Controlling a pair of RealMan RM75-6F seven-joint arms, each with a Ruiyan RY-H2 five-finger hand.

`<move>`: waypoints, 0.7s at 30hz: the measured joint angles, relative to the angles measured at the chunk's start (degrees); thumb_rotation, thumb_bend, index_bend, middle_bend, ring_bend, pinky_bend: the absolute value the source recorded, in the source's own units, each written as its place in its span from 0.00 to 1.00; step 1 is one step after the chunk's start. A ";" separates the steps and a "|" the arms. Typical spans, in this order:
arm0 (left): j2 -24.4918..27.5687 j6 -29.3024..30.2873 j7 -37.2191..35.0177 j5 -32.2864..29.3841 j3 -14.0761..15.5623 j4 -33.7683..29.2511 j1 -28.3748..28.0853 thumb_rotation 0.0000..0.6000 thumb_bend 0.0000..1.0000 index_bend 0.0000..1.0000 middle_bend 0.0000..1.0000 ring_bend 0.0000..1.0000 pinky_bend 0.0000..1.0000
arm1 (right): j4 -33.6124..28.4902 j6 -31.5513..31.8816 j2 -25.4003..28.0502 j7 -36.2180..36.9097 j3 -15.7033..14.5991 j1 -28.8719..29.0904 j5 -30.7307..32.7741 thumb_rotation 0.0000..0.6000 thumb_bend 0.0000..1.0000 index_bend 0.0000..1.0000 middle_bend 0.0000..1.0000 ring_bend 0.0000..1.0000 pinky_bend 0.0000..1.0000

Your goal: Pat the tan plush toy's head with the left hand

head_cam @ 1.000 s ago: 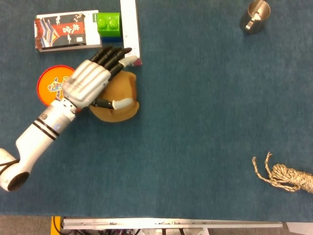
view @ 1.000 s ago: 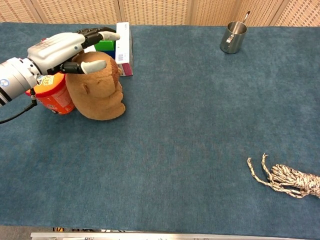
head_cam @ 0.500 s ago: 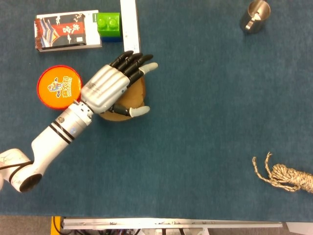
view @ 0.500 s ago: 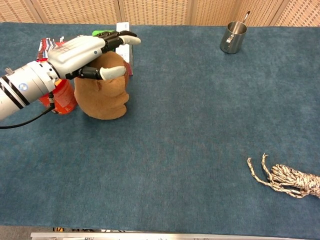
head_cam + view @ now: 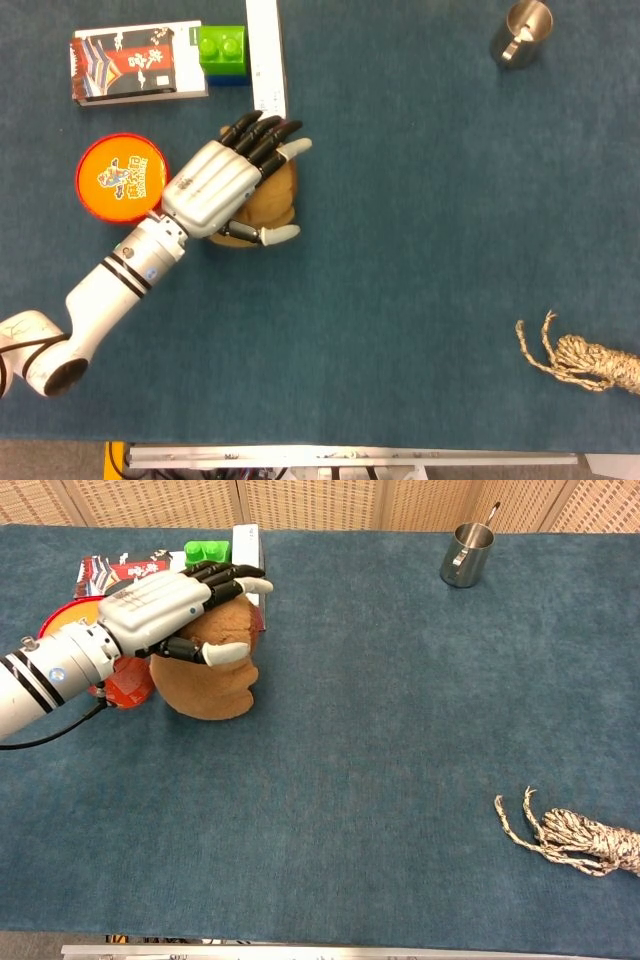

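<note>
Tan plush toy near the tabletop's far left corner, upright on the blue cloth, its top covered by the left hand. Hand laid flat over the toy's head, palm down; long fingers straight and close side by side, reaching past the head toward the far edge; thumb set apart from them, lying along the toy's near side. Nothing gripped. Whether the palm presses into the plush or merely rests on it: cannot tell.

Just left of the toy, an orange round lid, partly hidden in the chest view by the wrist. Beyond it, along the far edge: a printed packet, a green block and a white box, all close together. Steel cup near the far right corner. Coil of rope at the right edge, toward the near side. Right hand outside both views.
</note>
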 measured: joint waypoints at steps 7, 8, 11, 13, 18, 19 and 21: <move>0.77 0.58 -0.18 -1.22 0.01 0.55 1.09 0.14 0.11 0.07 0.05 0.02 0.00 | -0.15 0.04 -0.11 -0.21 0.03 0.03 -0.04 1.00 0.14 0.36 0.44 0.30 0.26; 0.95 0.69 -0.25 -1.46 0.02 0.68 1.31 0.14 0.11 0.07 0.05 0.02 0.00 | -0.15 0.04 -0.12 -0.22 0.03 0.03 -0.04 1.00 0.14 0.36 0.44 0.30 0.26; 1.55 0.95 -0.65 -1.89 0.02 0.63 1.81 0.14 0.11 0.07 0.05 0.02 0.00 | -0.17 0.06 -0.09 -0.22 0.02 0.03 -0.09 1.00 0.14 0.36 0.44 0.30 0.26; 1.90 1.25 -0.67 -1.92 0.01 0.45 2.05 0.14 0.11 0.07 0.05 0.02 0.00 | -0.20 0.10 -0.09 -0.20 0.04 0.03 -0.13 1.00 0.14 0.36 0.44 0.30 0.26; 2.64 1.97 -0.83 -1.69 -0.15 -0.55 2.39 0.14 0.11 0.07 0.05 0.03 0.00 | -0.31 0.40 0.04 -0.13 0.07 -0.08 -0.28 1.00 0.14 0.36 0.44 0.30 0.26; 2.82 2.12 -0.84 -1.60 -0.20 -0.80 2.43 0.14 0.11 0.07 0.05 0.02 0.00 | -0.32 0.48 0.09 -0.10 0.08 -0.13 -0.29 1.00 0.14 0.36 0.44 0.30 0.26; 3.15 2.44 -0.81 -1.39 -0.31 -1.32 2.52 0.14 0.11 0.07 0.05 0.03 0.00 | -0.32 0.58 0.14 -0.03 0.08 -0.22 -0.26 1.00 0.14 0.36 0.44 0.30 0.26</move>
